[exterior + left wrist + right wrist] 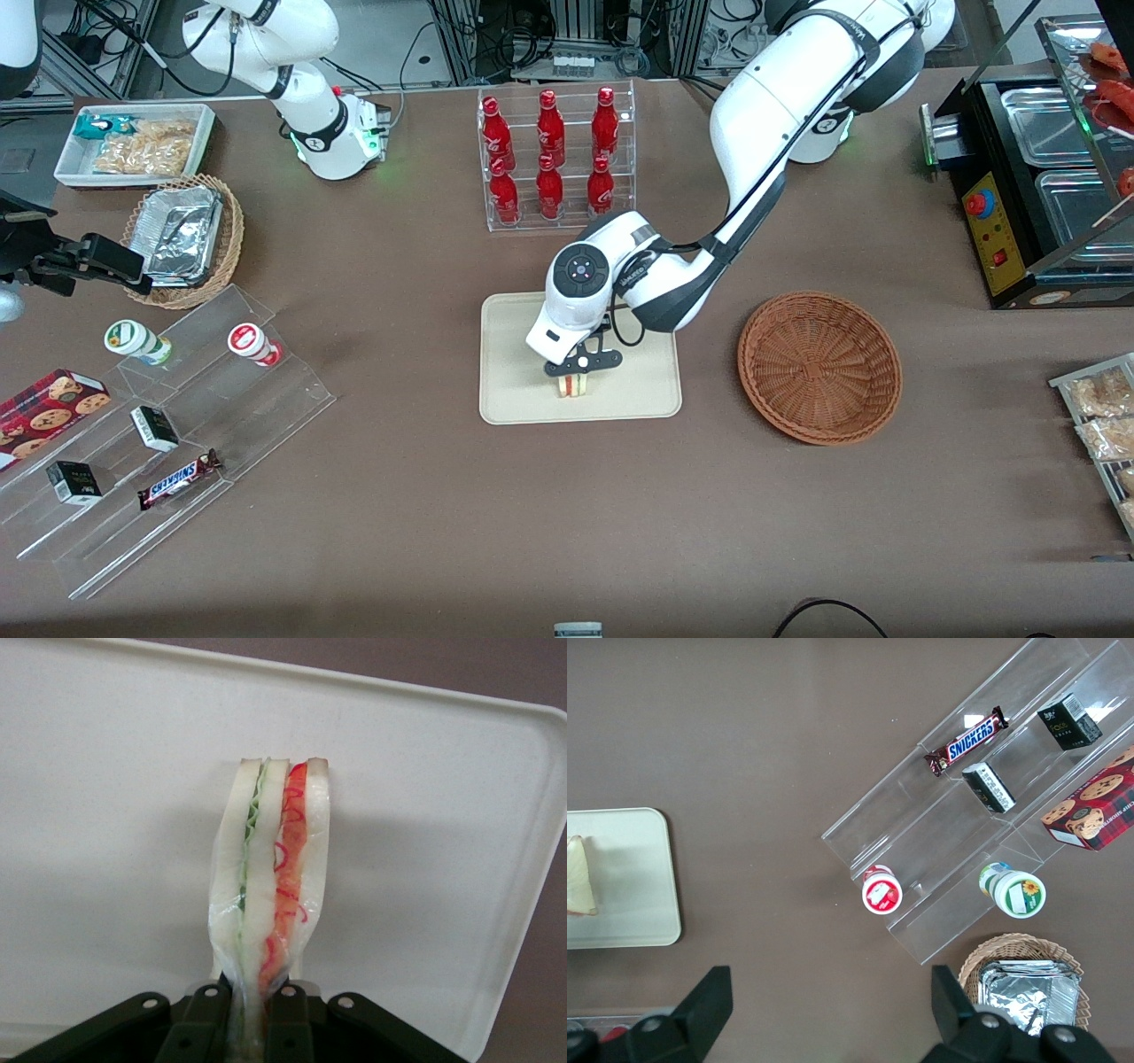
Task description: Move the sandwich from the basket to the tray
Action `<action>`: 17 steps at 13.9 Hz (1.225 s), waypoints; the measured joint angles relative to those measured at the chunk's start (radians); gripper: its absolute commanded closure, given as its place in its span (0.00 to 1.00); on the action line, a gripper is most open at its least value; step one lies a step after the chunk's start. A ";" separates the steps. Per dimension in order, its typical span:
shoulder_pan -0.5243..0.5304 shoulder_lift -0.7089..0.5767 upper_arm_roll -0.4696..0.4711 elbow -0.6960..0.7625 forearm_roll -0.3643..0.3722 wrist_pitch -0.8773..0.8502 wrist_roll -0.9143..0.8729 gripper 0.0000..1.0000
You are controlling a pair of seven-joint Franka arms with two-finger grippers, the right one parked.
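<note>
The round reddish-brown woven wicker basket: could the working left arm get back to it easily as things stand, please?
Probably yes. The reddish-brown wicker basket lies open beside the cream-beige rectangular tray with bare table between. However, the left gripper is over the tray, shut on the triangular pale-bread sandwich, which it would have to release first.

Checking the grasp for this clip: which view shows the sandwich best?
The left wrist view: the sandwich fills it, layers visible, pinched by the gripper over the tray. Front view shows it small under the gripper; right wrist shows only an edge.
</note>
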 measured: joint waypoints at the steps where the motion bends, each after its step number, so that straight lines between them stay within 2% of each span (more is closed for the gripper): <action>1: 0.000 0.001 0.000 0.000 -0.008 0.000 0.003 0.05; 2: 0.000 0.002 0.000 0.000 -0.014 0.000 0.007 0.00; 9: 0.005 -0.023 0.000 0.022 -0.015 -0.018 0.024 0.00; 12: 0.012 -0.118 0.012 0.043 -0.009 -0.132 0.025 0.00; 15: 0.015 -0.219 0.051 0.044 0.047 -0.266 0.024 0.00; 17: 0.054 -0.256 0.070 0.041 0.053 -0.304 0.025 0.00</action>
